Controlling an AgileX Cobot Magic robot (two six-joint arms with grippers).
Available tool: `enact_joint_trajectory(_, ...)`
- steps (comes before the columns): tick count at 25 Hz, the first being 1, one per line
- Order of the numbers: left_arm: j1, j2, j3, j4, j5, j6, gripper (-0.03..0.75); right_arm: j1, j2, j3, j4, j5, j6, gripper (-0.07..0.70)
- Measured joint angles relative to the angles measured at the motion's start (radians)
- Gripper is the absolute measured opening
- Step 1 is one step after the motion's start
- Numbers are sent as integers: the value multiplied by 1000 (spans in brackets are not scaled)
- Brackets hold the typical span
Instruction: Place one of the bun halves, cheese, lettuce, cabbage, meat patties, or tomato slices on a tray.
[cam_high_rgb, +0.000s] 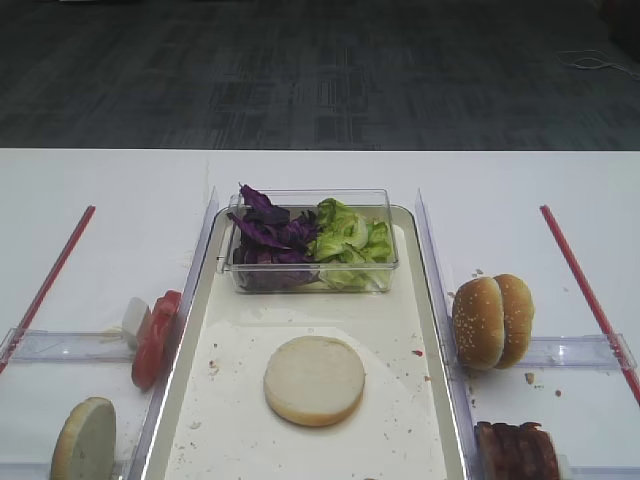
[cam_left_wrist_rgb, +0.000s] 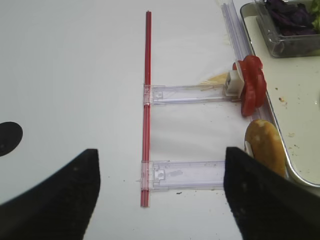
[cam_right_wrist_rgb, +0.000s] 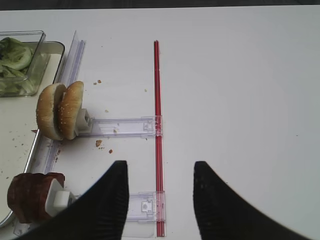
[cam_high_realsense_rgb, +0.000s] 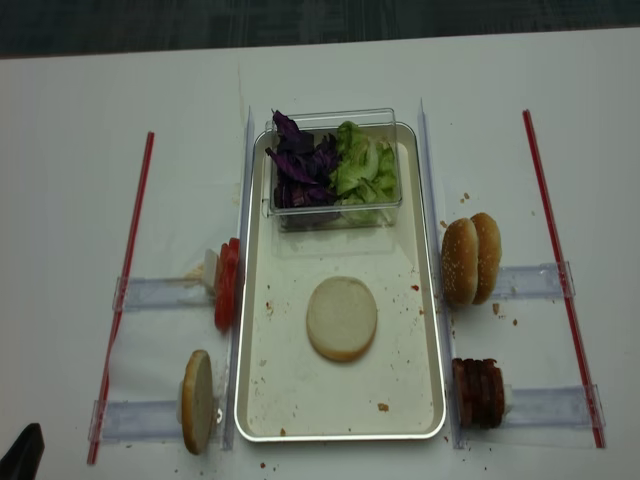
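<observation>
Already one bun half lies flat in the middle of the tray, cut face up, with a clear box at the tray's far end holding cabbage on the left and lettuce on the right. Outside the tray, tomato slices and another bun half stand on edge along the left side, and sesame buns and patties along the right. The left gripper hangs over bare table with its jaws wide and empty, and the right gripper is likewise spread with nothing between its fingers.
</observation>
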Motion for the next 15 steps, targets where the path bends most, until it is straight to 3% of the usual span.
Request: enact_joint_trajectory(15,0,0,0,0,0,0,509,0,0,0,0,0,0,356)
